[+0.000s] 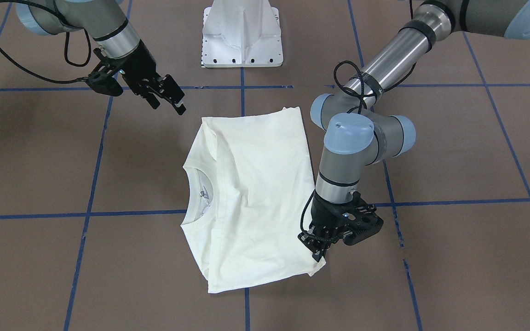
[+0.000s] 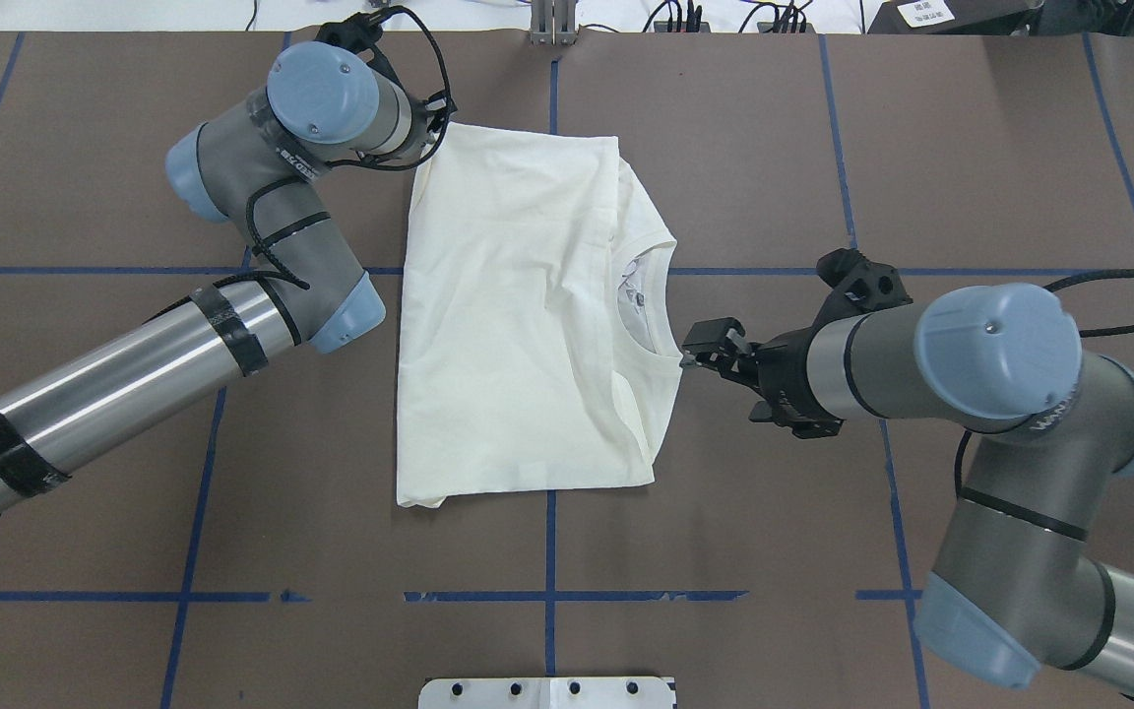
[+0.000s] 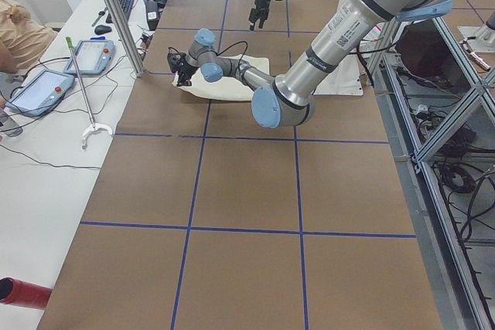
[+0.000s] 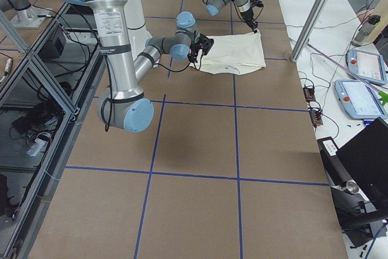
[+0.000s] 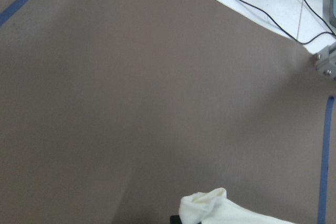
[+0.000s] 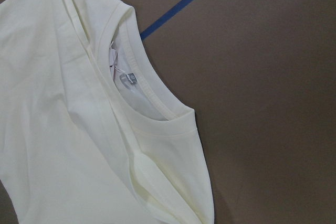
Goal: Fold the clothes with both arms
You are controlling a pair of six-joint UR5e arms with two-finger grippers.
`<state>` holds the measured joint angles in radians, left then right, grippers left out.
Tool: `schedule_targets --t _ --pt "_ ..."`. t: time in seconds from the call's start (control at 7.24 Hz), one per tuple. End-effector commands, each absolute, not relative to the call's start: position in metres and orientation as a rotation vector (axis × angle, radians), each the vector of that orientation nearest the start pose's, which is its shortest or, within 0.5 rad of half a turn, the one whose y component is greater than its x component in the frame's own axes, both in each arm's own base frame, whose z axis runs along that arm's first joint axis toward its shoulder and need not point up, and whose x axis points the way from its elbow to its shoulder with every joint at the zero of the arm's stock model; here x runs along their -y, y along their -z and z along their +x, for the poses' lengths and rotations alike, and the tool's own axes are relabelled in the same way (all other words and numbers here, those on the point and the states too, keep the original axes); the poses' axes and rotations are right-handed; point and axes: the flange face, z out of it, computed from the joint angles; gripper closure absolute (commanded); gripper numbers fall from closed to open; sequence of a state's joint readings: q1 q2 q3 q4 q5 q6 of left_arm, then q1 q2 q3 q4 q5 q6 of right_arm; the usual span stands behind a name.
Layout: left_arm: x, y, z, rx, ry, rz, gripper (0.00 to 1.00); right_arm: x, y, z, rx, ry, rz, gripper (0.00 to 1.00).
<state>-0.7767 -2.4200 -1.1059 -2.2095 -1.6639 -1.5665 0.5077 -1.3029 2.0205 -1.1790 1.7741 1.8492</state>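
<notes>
On the brown table (image 1: 453, 151) crossed by blue tape lines, seen from across, a cream-white long-sleeved T-shirt (image 1: 256, 193) lies folded into a rough rectangle. Its sleeves are tucked in and its ribbed round neck (image 1: 196, 193) is toward this view's left. The grey metal left arm (image 1: 384, 59) with light-blue joint caps bends down, and its black two-finger left gripper (image 1: 319, 248) is closed around the T-shirt's near right corner. The black right gripper (image 1: 177, 99), on the grey metal right arm (image 1: 108, 27), hangs above the table just off the neck side, fingers wide open and holding nothing. A white metal pedestal base (image 1: 242, 37) stands at the far edge.

From overhead, the T-shirt lies in the middle of the table. The right gripper is just beside the shoulder edge under the neck, and the left wrist covers its own gripper at the far left corner.

From the table's left end, the near arm reaches down to the T-shirt's corner and the far arm hangs higher.

From the right end, the near gripper is close beside the T-shirt.

The left wrist camera shows a bunched tip of cream cloth at its bottom edge, above bare table.

The right wrist camera shows the neck with a small label (image 6: 128, 80) inside.
</notes>
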Motion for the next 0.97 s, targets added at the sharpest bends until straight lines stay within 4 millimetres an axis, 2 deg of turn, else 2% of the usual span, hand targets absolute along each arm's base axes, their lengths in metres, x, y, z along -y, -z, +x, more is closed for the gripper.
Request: schedule_targets --t 0.0,0.14,0.28,0.41,0.69,0.83 --pt "0.597 -0.26 0.442 -1.113 0.579 0.271 0.49 0.373 -0.262 -0.474 1.111 -0.604 0.016 0.0" --pt "0.551 -0.263 0.4 -1.132 0.553 0.245 0.49 0.388 -0.272 -0.511 1.062 -0.601 0.015 0.0" --pt "0.538 -0.256 0.391 -1.116 0.549 0.221 0.48 0.392 -0.28 -0.535 1.026 -0.551 0.032 0.18" --pt "0.539 -0.255 0.393 -1.113 0.548 0.22 0.48 0.383 -0.285 -0.541 1.012 -0.477 0.057 0.42" --pt "0.541 -0.258 0.395 -1.104 0.553 0.217 0.47 0.379 -0.283 -0.549 1.006 -0.375 0.104 0.43" --pt "0.541 -0.258 0.395 -1.104 0.553 0.217 0.47 0.379 -0.275 -0.549 1.021 -0.351 0.122 0.38"
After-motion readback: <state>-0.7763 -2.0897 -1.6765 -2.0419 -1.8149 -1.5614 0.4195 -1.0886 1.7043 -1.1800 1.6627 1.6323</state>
